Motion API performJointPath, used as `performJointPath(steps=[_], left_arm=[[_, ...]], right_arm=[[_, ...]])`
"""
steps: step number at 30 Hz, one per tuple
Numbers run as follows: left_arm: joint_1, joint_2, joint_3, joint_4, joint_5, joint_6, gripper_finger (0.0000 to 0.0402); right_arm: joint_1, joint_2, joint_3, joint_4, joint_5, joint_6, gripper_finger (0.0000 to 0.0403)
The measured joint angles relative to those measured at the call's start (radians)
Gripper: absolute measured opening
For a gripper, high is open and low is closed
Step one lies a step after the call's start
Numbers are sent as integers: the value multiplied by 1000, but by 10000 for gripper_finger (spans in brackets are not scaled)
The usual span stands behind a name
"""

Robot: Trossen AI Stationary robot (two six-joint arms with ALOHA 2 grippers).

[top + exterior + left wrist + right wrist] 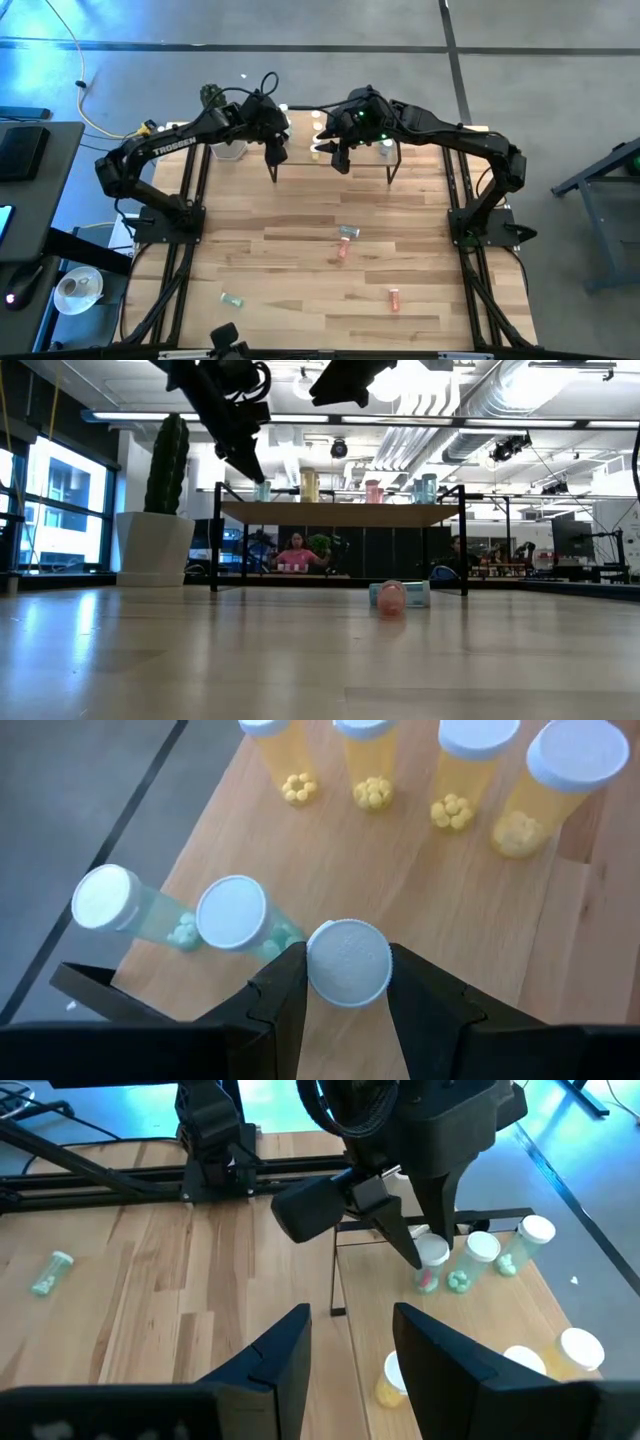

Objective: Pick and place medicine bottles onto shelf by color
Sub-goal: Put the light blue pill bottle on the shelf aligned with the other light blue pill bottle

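Observation:
The light-wood shelf [420, 910] stands at the table's far middle [303, 135]. Two green bottles [235, 915] stand at one end of it, and several yellow bottles [372, 760] stand in a row to the right of them. My left gripper [348, 970] is over that end, shut on a white-capped bottle [430, 1260] next to the green pair. My right gripper [350, 1325] hangs open and empty above the shelf's middle [340, 158]. A teal bottle [347, 232], two pink ones [343, 250] [394, 298] and a green one [232, 299] lie on the table. My left gripper pinches the bottle's top end between its two fingers [290, 982], which flank the white cap [348, 960]. The fingers slant down from the table's near-left side. The bottle stands upright in line with the green pair. Whether its base touches the shelf, I cannot tell.
A white pot with a cactus [155, 545] stands left of the shelf. More bottles show on the shelf top in the low view [373, 490]. A person [297, 550] sits in the room beyond. The wide near half of the table holds only the loose bottles.

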Motion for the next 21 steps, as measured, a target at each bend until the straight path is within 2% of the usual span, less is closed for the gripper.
performJointPath(steps=[15, 21], left_arm=[[0, 18, 2, 13, -5, -25, 118], [6, 24, -4, -6, -9, -26, 135]], right_arm=[[0, 0, 0, -12, -1, 0, 135], [0, 0, 0, -13, -1, 0, 135]])
